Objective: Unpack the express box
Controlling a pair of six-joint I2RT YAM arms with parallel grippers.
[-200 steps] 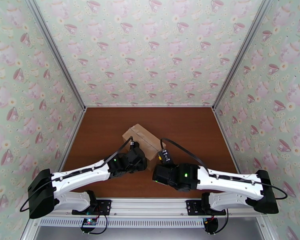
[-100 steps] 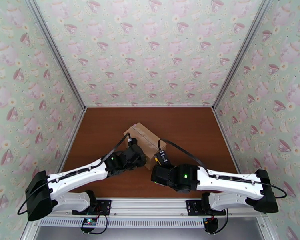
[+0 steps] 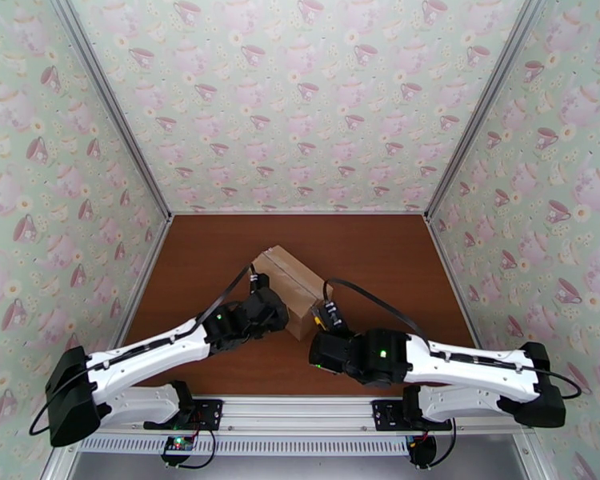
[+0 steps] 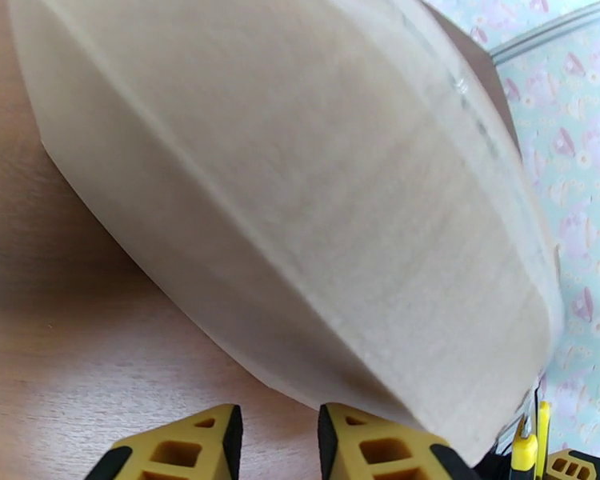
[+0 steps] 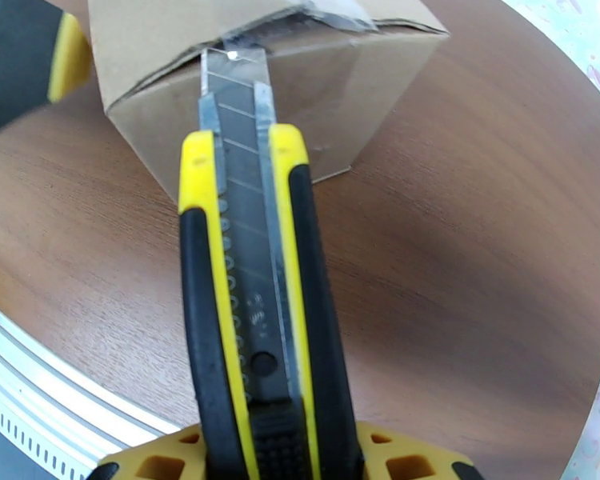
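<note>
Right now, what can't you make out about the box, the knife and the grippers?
Box contents: closed flaps hide them, every view.
Top view: the left arm covers the box's near side.
Left wrist: box blurred, too close; left gripper cut off by the bottom edge, contact with the box unclear.
Right wrist: whether the knife tip has cut the tape is too small to tell; right gripper cut off below.

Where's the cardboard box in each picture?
Top external: the box sits near the middle of the table.
Left wrist: the box is very close, stretching from top left to lower right.
Right wrist: the box is at the top, just past the knife blade.
Shared landmark: the brown table under the box.
</note>
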